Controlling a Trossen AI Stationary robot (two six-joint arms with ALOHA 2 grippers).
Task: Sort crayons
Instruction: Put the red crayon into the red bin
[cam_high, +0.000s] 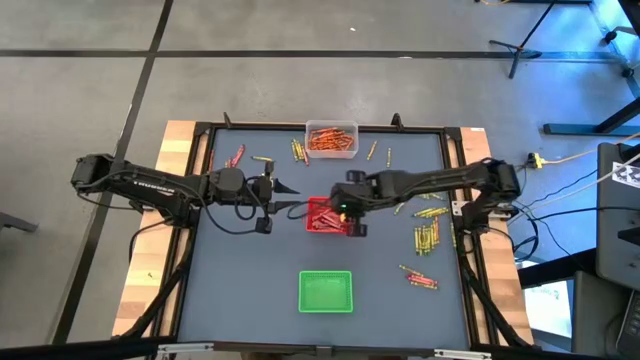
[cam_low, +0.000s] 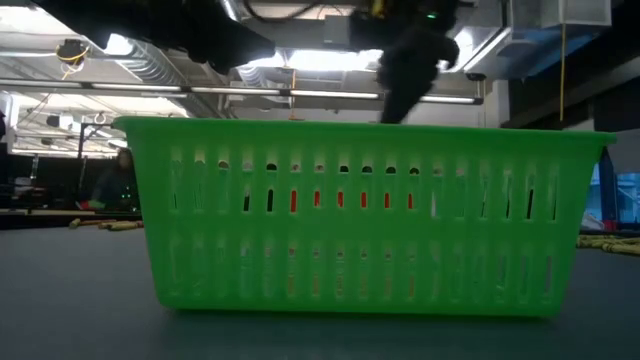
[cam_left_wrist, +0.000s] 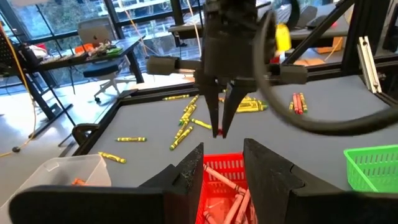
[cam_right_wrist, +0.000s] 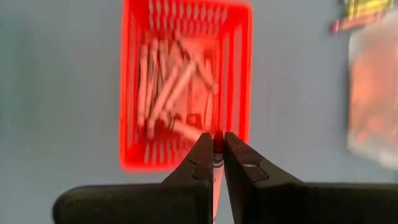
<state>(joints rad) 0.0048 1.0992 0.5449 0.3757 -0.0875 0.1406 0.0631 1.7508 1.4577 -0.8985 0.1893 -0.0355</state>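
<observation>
My right gripper (cam_right_wrist: 217, 149) points down over the red tray (cam_high: 318, 226), shut on a red crayon (cam_right_wrist: 217, 142). It also shows in the left wrist view (cam_left_wrist: 219, 124). Several red crayons (cam_right_wrist: 168, 87) lie in that tray. My left gripper (cam_left_wrist: 222, 167) stands level at the tray's left side, its fingers a little apart with the tray's wall (cam_left_wrist: 222, 169) showing between them. Loose yellow-green crayons (cam_high: 428, 235) lie at the right, red ones (cam_high: 235, 156) at the far left. My right gripper pinches the red crayon between its two fingers, coming from above and pointing down. The crayon lies along the fingers, and only its tip (cam_left_wrist: 219, 132) pokes out below them, clear of the tray. My left gripper does not touch the red tray.
A clear tray (cam_high: 331, 150) with orange crayons stands at the far edge. A green tray (cam_high: 326, 291) sits near the front edge and fills the low view (cam_low: 365, 215). More loose crayons (cam_high: 420, 279) lie at the near right. A raised frame (cam_high: 456, 150) rims the table.
</observation>
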